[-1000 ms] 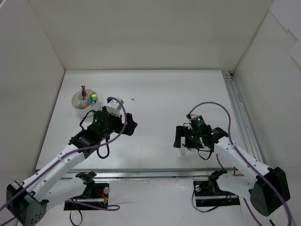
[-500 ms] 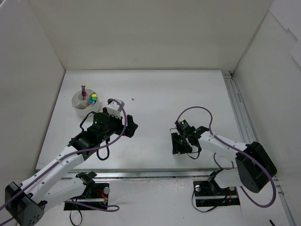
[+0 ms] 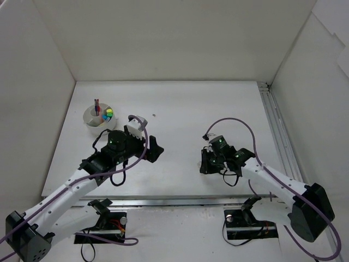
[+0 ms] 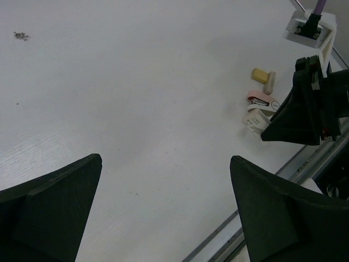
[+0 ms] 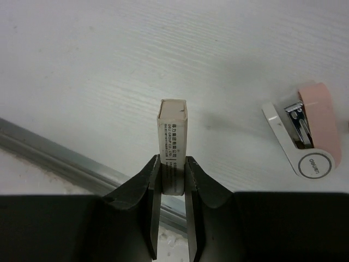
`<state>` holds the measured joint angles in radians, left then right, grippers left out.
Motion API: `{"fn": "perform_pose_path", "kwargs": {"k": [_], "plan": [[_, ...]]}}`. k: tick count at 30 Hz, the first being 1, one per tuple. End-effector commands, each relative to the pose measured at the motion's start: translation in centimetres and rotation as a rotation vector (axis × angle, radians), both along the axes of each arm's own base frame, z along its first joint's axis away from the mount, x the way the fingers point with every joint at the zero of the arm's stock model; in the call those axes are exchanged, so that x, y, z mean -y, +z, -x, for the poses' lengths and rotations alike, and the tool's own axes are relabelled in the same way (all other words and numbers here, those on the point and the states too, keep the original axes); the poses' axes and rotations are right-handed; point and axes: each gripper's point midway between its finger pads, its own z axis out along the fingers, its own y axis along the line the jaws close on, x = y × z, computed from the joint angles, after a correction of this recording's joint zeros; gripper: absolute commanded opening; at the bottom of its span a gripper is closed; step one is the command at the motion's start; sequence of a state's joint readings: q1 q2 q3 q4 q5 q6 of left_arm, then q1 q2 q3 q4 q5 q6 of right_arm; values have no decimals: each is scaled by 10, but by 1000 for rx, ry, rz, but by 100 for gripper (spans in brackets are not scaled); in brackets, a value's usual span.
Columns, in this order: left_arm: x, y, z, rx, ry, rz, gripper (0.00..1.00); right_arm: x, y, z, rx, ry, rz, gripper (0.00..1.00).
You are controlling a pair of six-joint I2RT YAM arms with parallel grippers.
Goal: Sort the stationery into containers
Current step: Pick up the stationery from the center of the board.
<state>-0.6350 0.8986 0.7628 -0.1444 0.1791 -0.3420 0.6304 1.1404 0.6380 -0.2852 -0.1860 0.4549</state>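
My white desk [image 3: 191, 103] has a metal rail [image 3: 163, 202] along its near edge. At far left stands the tub [image 3: 90, 122], a few specks [image 3: 154, 115] to its right. Front right lie a tan block [image 4: 260, 73], a beige stick [image 4: 269, 82] just beside it, and a pink stapler [image 4: 263, 100]; whether the eraser [image 5: 173, 131] pinched in my right hand [image 5: 172, 159] touches the desk, I cannot tell.
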Motion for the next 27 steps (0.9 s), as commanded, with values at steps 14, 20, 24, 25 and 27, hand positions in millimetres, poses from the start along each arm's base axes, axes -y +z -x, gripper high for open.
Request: {"fn": "perform_pose_path", "kwargs": {"k": [14,20,24,25,27], "plan": [[85,69,89,275,-807,362,100,-119,182,30,393,710,-747,14],[93,68,94,302,-884,382,99,-121,196,35,401,753,-800,15],[96,66,95,284,-913,382,78,-120,199,38,411,760,-802,15],[96,65,95,278,-916,381,72,-120,199,38,413,757,-801,15],[96,65,96,274,-923,383,52,-121,200,38,418,755,-809,15]]}}
